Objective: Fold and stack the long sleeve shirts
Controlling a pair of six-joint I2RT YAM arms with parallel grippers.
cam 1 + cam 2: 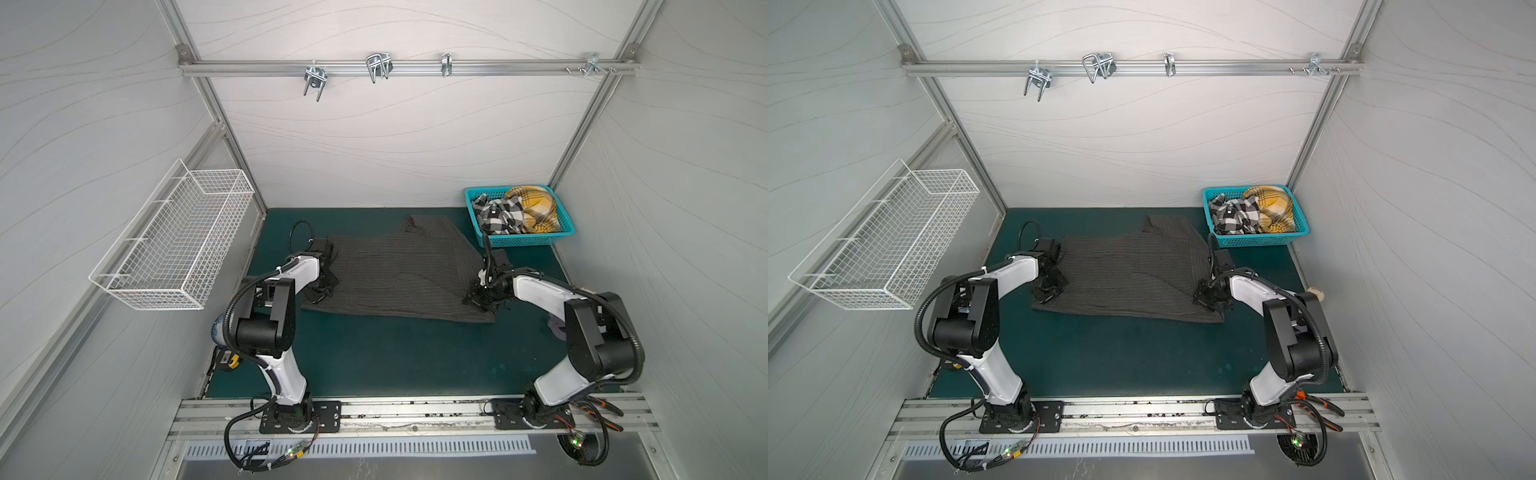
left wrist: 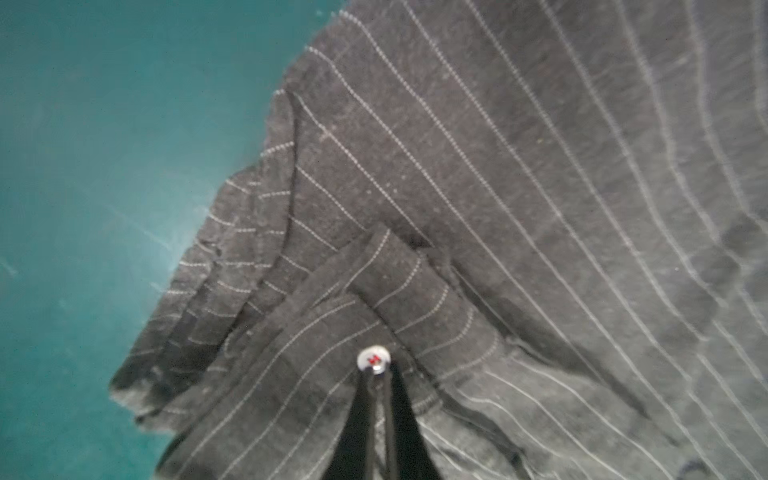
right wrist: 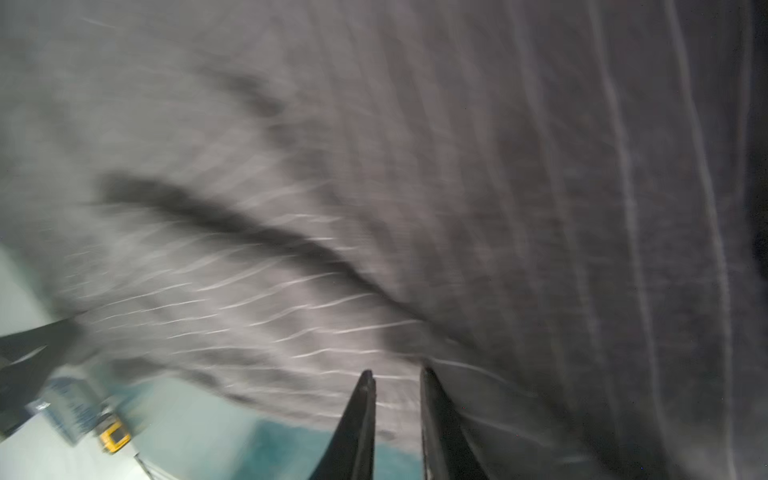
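Note:
The dark pinstriped shirt (image 1: 395,274) (image 1: 1125,274) lies spread on the green mat (image 1: 395,357) in both top views. My left gripper (image 1: 318,296) (image 1: 1047,295) sits on the shirt's left edge. In the left wrist view its jaws (image 2: 380,370) are shut on a fold of the shirt (image 2: 498,166), just beside a pale button (image 2: 374,359). My right gripper (image 1: 473,300) (image 1: 1200,300) is at the shirt's right edge. In the blurred right wrist view its jaws (image 3: 397,374) stand narrow, with the shirt's cloth (image 3: 415,187) between them. A checked shirt (image 1: 498,214) and a yellow plaid shirt (image 1: 536,208) lie crumpled in the basket.
A teal basket (image 1: 528,240) stands at the mat's back right corner. A white wire basket (image 1: 174,241) hangs on the left wall. Metal hooks (image 1: 378,66) hang from a rail on the back wall. A yellow tape measure (image 1: 230,360) and pliers (image 1: 602,409) lie by the arm bases.

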